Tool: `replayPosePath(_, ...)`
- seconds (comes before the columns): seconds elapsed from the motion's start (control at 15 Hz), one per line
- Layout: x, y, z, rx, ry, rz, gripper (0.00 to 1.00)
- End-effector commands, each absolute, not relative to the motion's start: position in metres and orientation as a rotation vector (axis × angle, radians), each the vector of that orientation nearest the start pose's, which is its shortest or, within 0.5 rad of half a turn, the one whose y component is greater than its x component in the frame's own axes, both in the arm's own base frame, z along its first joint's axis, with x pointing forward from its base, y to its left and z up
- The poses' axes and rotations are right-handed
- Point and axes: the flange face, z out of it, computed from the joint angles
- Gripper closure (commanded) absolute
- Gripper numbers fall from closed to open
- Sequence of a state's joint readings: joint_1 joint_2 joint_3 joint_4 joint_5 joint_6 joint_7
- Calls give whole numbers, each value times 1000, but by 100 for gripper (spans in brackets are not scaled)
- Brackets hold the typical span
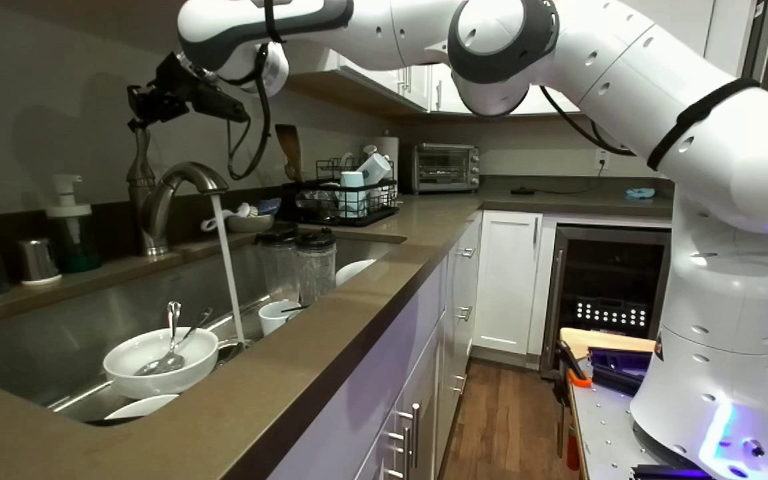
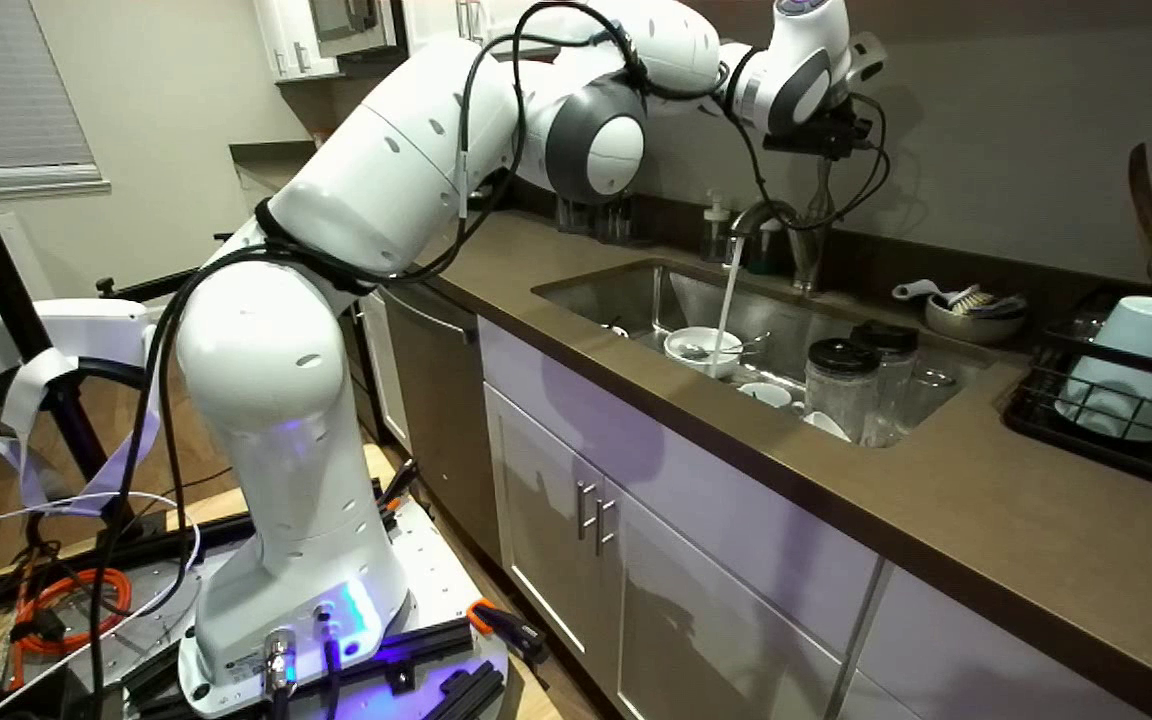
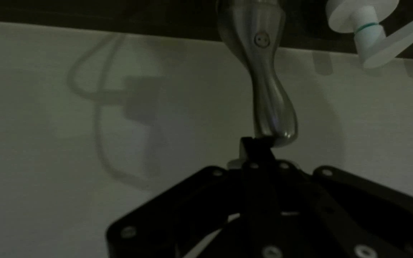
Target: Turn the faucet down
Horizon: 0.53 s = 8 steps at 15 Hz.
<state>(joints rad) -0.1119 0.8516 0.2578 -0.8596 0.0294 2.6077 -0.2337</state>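
Wrist view: black 2-finger gripper (image 3: pixel 257 142), fingers together, at tip of curvy brushed-steel lever (image 3: pixel 273 104). In both ext. views, brushed-steel gooseneck faucet (image 1: pixel 156 208) stands behind gray metal sink (image 1: pixel 51 340), water (image 1: pixel 231 280) running.

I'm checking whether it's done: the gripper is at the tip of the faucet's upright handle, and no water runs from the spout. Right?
Not quite: water is running from the spout of the faucet, as both exterior views show. The gripper is at the tip of the upright handle.
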Motion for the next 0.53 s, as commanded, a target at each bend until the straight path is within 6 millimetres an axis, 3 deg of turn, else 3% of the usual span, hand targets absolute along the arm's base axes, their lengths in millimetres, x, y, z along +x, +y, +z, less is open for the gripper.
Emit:
replayPosePath(0.0, 819, 9, 523, -2709, -281, -1272, 98)
replayPosePath(0.47, 818, 7, 521, -2700, -276, -1236, 98)
